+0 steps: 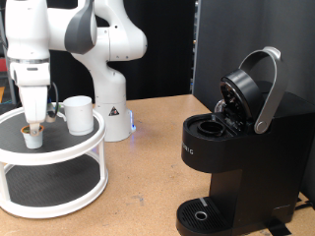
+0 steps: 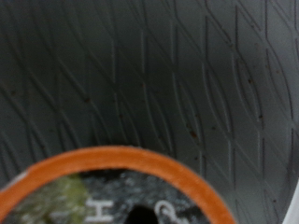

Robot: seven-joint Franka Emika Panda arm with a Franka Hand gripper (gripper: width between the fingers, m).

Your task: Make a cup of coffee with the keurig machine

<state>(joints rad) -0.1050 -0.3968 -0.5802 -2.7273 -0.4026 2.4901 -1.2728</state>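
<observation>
The two-finger gripper (image 1: pixel 33 126) hung straight down at the exterior view's left over the top shelf of a round white two-tier stand (image 1: pixel 69 149), its fingers reaching to a small white coffee pod with a dark top (image 1: pixel 33 137); whether they had clamped on that pod or merely bracketed it I could not tell, the fingertips being too small in that view. Just beside it, on the same shelf, stood the cup (image 1: pixel 79 114), a plain white ceramic mug, upright and not yet at the brewer; well apart, at the exterior view's right, the keurig machine (image 1: pixel 236 162), a large matte-black coffee maker, sat with its silver-trimmed lid raised and its pod chamber apparently empty, so loading, placing the cup and brewing all remained. The wrist view showed what the other did not: an orange-rimmed printed pod lid (image 2: pixel 121 191) close under the camera against dark ribbed mat; the fingers themselves did not appear there.
</observation>
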